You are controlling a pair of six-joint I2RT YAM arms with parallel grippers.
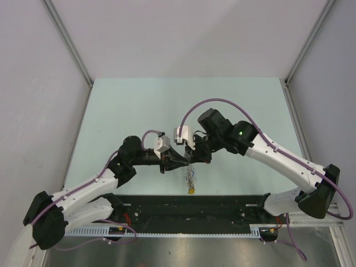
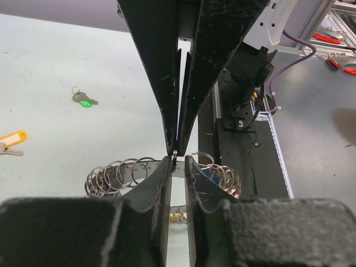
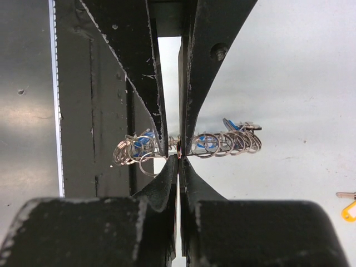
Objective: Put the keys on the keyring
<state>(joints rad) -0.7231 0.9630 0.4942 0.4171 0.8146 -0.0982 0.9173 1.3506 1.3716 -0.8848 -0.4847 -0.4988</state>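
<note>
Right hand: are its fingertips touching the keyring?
Touching. The right wrist view shows the right hand pinched shut on the wire of the keyring, with no gap between fingertips and wire.

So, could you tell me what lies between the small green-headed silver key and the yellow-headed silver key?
Only bare pale tabletop, seen in the left wrist view, separates the green-headed key and the yellow-headed key.
</note>
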